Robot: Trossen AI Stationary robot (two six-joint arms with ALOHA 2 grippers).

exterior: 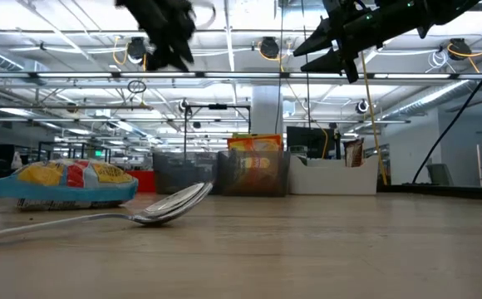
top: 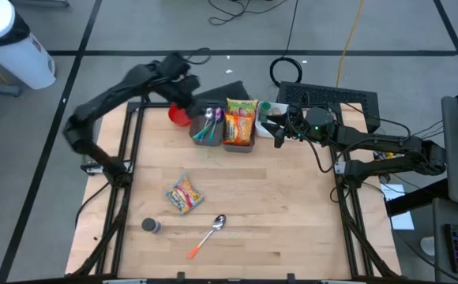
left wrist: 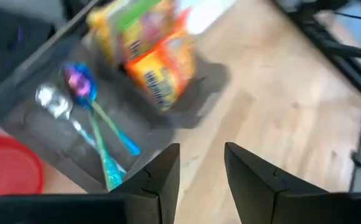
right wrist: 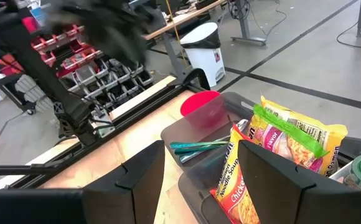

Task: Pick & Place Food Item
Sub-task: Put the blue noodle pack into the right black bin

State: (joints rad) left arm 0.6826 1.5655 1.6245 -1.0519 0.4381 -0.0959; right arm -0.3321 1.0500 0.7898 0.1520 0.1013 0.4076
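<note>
Left hand (top: 183, 88): raised above the back-left part of the counter (top: 292, 213), over the near edge of the grey tray of spoons (top: 208, 126); fingers (left wrist: 162, 171) parted with a clear gap, holding and touching nothing. Below it in the left wrist view lie the spoons (left wrist: 84, 102), and beside them the noodle packets (left wrist: 149, 56) in the neighbouring tray.

Right hand (top: 280, 130): raised at the back of the counter, just right of the noodle tray (top: 239, 126); fingers (right wrist: 137, 180) part open, empty, pointed toward the trays.

Task item: loose food packet (top: 185, 194), yellow with red and blue print, lying flat on the bare counter left of centre, well apart from both hands and toward the front edge from the left hand. Its long axis runs diagonally, from back-left to front-right in the high view. Judged the item to be picked, as it is the only food outside a tray.

Nearer arm: left, by judgement; the packet lies on its side of the counter, so the left hand would need to travel forward and descend, with its fingers turned across the packet's short width.

Other stock:
- Red cup (top: 178, 115), touching the spoon tray's left side.
- White bin (top: 270, 122) right of the noodle tray.
- Metal spoon with orange handle (top: 208, 234), front centre.
- Small dark round object (top: 150, 226), front left; kind cannot be told.
</note>
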